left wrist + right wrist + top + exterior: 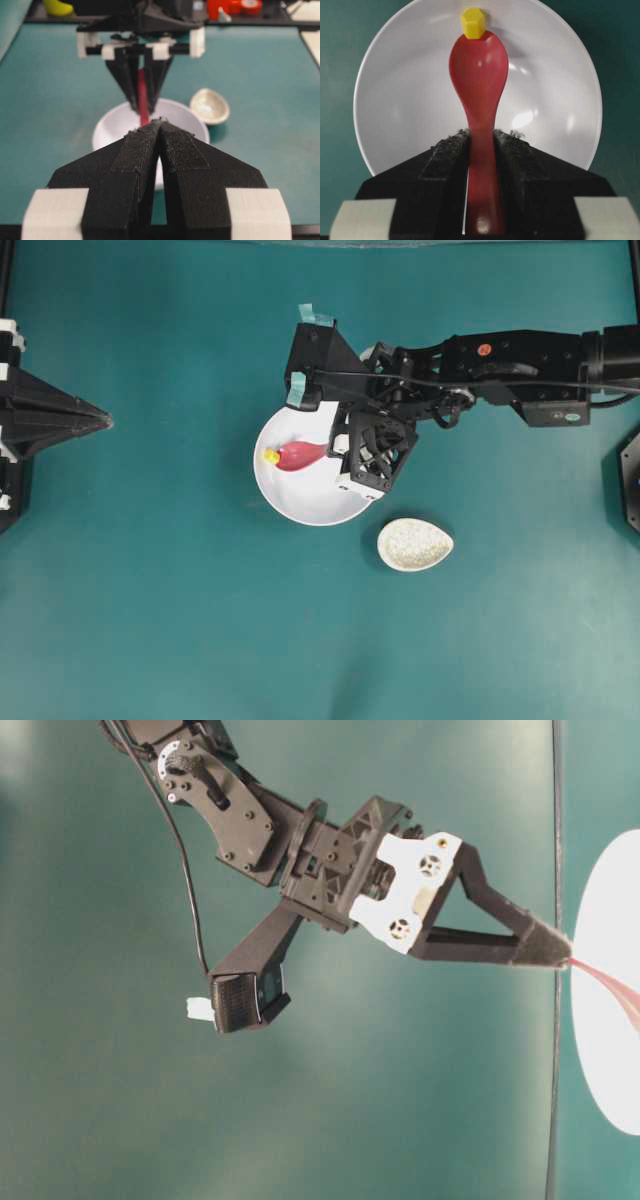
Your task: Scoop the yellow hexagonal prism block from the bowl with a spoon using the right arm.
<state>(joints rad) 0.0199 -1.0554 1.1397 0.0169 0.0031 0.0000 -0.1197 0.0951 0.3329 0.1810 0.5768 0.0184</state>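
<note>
Overhead view, bowl (pixel 300 502) holding yellow block (pixel 271 455), spoon (pixel 300 454) tip touching

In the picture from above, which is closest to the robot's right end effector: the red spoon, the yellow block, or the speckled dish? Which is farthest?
From the right end effector:
1. spoon, clamped in it, over the bowl.
2. yellow block, at the spoon's tip.
3. speckled dish, outside the bowl, on the table.

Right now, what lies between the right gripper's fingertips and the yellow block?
Only the spoon: clamped in the right gripper, its head reaches over the bowl to the yellow block at its tip. The right wrist view shows it.
</note>
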